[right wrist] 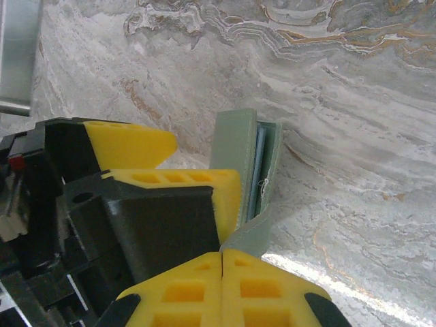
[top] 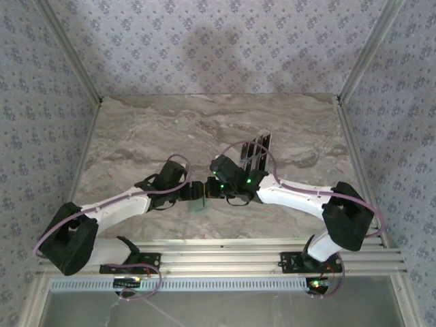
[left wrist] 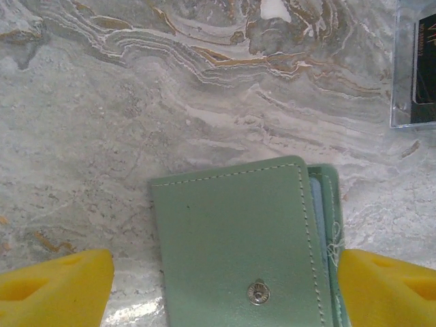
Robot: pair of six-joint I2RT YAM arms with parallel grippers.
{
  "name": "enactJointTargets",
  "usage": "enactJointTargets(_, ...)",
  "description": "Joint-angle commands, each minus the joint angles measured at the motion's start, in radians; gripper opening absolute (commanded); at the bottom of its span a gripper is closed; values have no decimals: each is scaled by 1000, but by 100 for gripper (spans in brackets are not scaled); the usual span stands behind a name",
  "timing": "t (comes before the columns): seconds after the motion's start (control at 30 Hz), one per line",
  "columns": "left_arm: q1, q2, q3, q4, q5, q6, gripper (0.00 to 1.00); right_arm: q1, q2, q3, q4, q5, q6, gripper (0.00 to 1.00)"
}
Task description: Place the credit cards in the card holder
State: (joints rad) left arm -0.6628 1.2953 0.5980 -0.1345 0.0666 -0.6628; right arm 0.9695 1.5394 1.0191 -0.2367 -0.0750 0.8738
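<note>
The card holder (left wrist: 238,231), a pale green pouch with a metal snap, stands on edge on the marble between the two arms (top: 199,203). My left gripper (left wrist: 225,267) is open, its yellow fingertips (left wrist: 58,286) on either side of the pouch; the left one is clear of it. My right gripper (right wrist: 223,256) is shut, pinching the card holder's loose flap (right wrist: 251,230), which pulls the pouch mouth slightly apart. Dark credit cards (top: 257,155) stand in a clear tray behind the right arm, and one card (left wrist: 424,61) shows at the edge of the left wrist view.
The clear card tray (left wrist: 403,102) sits on the marble table (top: 170,129) just beyond the right wrist. An aluminium frame post (right wrist: 17,54) rises at the table's side. Patterned walls close the back and sides.
</note>
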Motion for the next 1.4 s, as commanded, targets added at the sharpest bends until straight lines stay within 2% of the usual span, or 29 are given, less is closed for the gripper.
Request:
enactJointTargets(0.0, 6, 19, 22, 22, 23, 21, 87, 5, -29, 21, -10, 9, -9, 0)
enactJointTargets(0.27, 6, 22, 15, -6, -7, 22, 84, -2, -38, 4, -10, 13, -9, 0)
enactJointTargets(0.67, 60, -122, -44, -75, -22, 19, 81, -28, -58, -63, 9, 17, 2, 0)
enactJointTargets(1.07, 81, -191, -120, -87, -17, 7, 80, -38, -50, -166, 89, 7, 34, 0)
enactJointTargets(1.37, 81, -139, -33, -77, 42, 24, 84, -21, -60, -64, 45, 1, 2, 0)
